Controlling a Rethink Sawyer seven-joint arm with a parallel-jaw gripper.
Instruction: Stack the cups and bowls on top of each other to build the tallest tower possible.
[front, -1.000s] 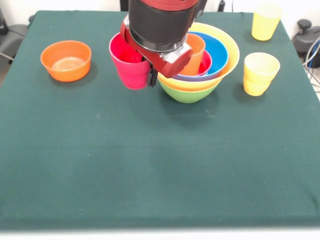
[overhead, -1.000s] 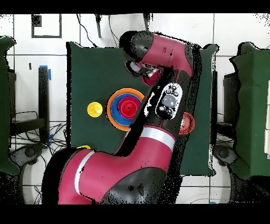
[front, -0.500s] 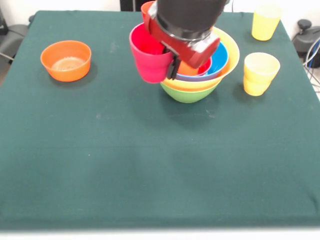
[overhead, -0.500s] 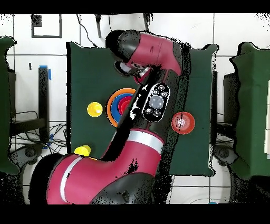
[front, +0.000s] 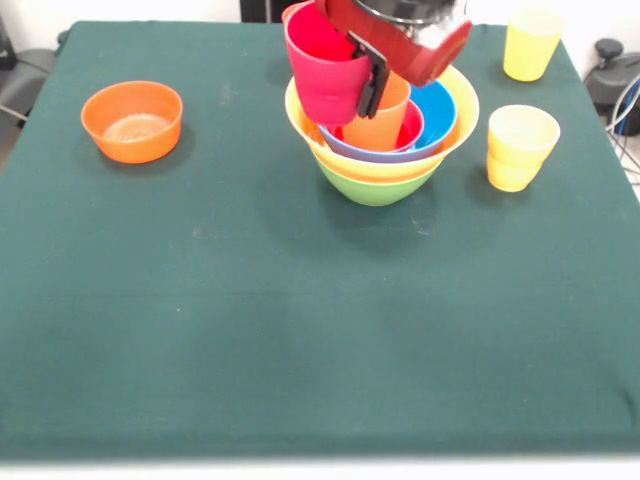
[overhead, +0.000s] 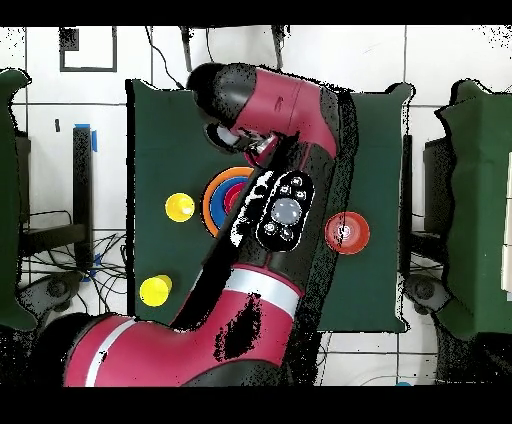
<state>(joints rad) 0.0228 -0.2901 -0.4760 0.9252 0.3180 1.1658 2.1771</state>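
My gripper (front: 362, 78) is shut on the wall of a magenta-pink cup (front: 322, 68), holding it upright in the air over the left rim of the tower (front: 380, 150). The tower has a green bowl (front: 378, 190) as base, then a wide yellow bowl (front: 462, 122), a blue bowl (front: 437, 104) and a magenta-pink bowl (front: 408, 132), with an orange cup (front: 382, 122) standing inside. In the overhead view the arm (overhead: 285, 205) hides most of the tower (overhead: 218, 200).
An orange bowl (front: 132, 120) sits alone at the left, also seen as the orange bowl (overhead: 347, 232). Two yellow cups (front: 520, 147) (front: 531, 42) stand to the tower's right; in the overhead view these yellow cups (overhead: 180, 207) (overhead: 156, 291) lie left of the arm.
My gripper has lifted the magenta-pink cup and carried it rightward, from beside the tower's left flank to above its left rim.
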